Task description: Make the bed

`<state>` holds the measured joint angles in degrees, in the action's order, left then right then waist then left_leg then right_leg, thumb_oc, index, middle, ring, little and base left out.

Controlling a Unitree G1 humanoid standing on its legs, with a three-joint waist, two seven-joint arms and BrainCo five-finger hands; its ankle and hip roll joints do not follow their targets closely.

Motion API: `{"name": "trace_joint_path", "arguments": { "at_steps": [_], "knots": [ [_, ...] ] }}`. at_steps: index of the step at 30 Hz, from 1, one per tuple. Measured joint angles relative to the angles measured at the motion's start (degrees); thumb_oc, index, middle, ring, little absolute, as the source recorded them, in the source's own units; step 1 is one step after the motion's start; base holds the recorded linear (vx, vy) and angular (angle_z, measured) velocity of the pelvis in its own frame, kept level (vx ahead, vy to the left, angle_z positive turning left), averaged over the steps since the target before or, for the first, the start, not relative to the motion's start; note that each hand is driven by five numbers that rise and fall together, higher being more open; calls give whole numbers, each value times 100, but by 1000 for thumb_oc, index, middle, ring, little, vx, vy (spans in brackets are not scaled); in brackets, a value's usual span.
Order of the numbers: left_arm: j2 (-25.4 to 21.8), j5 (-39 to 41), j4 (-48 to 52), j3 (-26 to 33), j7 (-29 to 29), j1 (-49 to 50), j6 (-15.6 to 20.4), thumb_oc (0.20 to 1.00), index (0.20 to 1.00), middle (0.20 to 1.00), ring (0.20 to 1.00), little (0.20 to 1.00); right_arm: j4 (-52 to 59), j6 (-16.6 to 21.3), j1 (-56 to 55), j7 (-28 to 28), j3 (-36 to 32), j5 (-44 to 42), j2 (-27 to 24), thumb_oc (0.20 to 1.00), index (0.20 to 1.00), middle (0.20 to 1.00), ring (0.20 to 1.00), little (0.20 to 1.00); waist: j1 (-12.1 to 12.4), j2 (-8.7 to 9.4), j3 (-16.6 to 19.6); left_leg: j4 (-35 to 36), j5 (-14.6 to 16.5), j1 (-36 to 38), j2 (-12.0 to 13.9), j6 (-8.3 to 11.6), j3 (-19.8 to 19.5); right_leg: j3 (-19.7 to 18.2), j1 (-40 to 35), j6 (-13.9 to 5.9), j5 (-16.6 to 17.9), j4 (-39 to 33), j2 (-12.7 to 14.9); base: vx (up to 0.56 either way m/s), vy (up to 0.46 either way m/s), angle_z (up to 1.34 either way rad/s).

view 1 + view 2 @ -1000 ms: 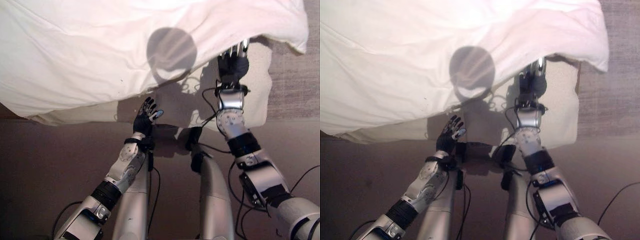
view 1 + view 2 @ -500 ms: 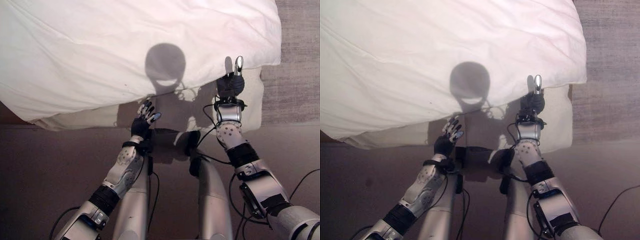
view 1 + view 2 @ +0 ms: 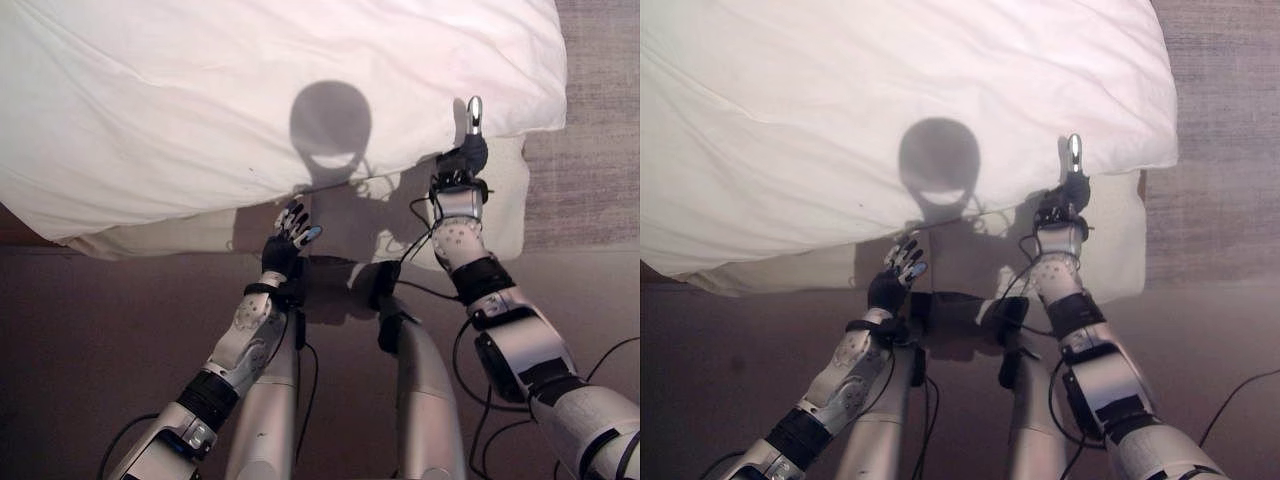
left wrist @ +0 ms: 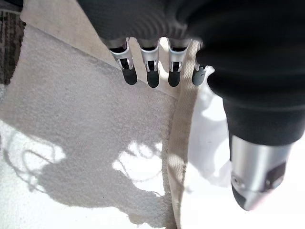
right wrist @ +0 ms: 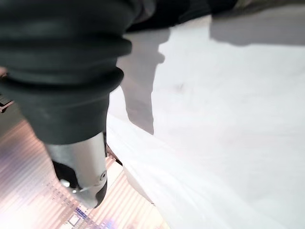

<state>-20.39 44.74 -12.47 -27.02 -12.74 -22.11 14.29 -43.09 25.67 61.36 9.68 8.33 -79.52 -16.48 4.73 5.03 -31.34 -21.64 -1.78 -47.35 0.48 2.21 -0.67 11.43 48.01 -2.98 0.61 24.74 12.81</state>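
Observation:
A white duvet (image 3: 250, 100) covers the bed, its near edge running down to the left. Below it shows the cream mattress (image 3: 505, 205) side. My right hand (image 3: 462, 158) is at the duvet's near edge by the right corner, and its thumb (image 3: 474, 110) points up over the cloth. The thumb (image 5: 78, 164) also stands beside the white duvet (image 5: 214, 109) in the right wrist view. My left hand (image 3: 288, 232) is open, held low in front of the mattress side (image 4: 95, 124), touching nothing, with the fingertips (image 4: 152, 78) straight.
Grey carpet (image 3: 595, 150) lies right of the bed. Brown floor (image 3: 90, 350) runs along the near side. A dark strip of the bed's frame (image 3: 12, 228) shows at the left under the duvet.
The picture has barely shifted. My right hand, spread at the duvet's edge a second ago, now shows its back with the thumb up. The duvet's near edge hangs lower on the right.

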Motion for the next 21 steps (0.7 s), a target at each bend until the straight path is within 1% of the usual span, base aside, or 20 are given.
{"name": "trace_joint_path", "arguments": {
  "at_steps": [2,5,9,18,19,21],
  "knots": [
    [-48,0,3,-34,67,8,1,1000,1000,1000,1000,1000,-598,-137,427,77,-90,-7,-206,1000,1000,1000,1000,1000,122,0,0,2,-2,-1,9,3,3,0,7,0,0,1,-6,0,0,0],
    [-156,1,2,-65,116,39,-2,1000,1000,1000,1000,1000,-1079,-287,818,138,-90,-6,-386,1000,1000,1000,1000,1000,236,-4,-2,3,-5,-6,-4,5,-3,8,10,-4,-7,2,8,0,0,0],
    [-267,1,2,-111,172,51,-6,1000,1000,1000,1000,1000,-1619,-464,1170,228,-94,-8,-511,1000,1000,1000,1000,1000,289,-5,-3,19,-20,-21,-38,-11,-24,30,8,-14,-13,7,38,18,-16,5],
    [-270,3,5,-151,206,56,-30,1000,1000,1000,1000,1000,-1704,-533,1207,339,-94,-4,-662,1000,1000,1000,1000,1000,303,-11,-5,116,-87,-57,-69,16,-122,130,46,-8,-34,51,87,20,-18,6],
    [-268,3,7,-154,206,54,-43,1000,1000,1000,1000,1000,-1724,-533,1211,343,-95,1,-663,555,555,555,555,555,298,-13,-6,119,-89,-60,-69,17,-126,132,53,-1,-39,56,87,0,0,0],
    [-260,8,9,-155,206,52,-44,1000,1000,1000,1000,1000,-1730,-533,1211,351,-94,3,-663,200,200,200,200,200,288,-13,-6,122,-91,-69,-71,18,-126,133,69,4,-47,73,88,0,0,0]
  ]
}}
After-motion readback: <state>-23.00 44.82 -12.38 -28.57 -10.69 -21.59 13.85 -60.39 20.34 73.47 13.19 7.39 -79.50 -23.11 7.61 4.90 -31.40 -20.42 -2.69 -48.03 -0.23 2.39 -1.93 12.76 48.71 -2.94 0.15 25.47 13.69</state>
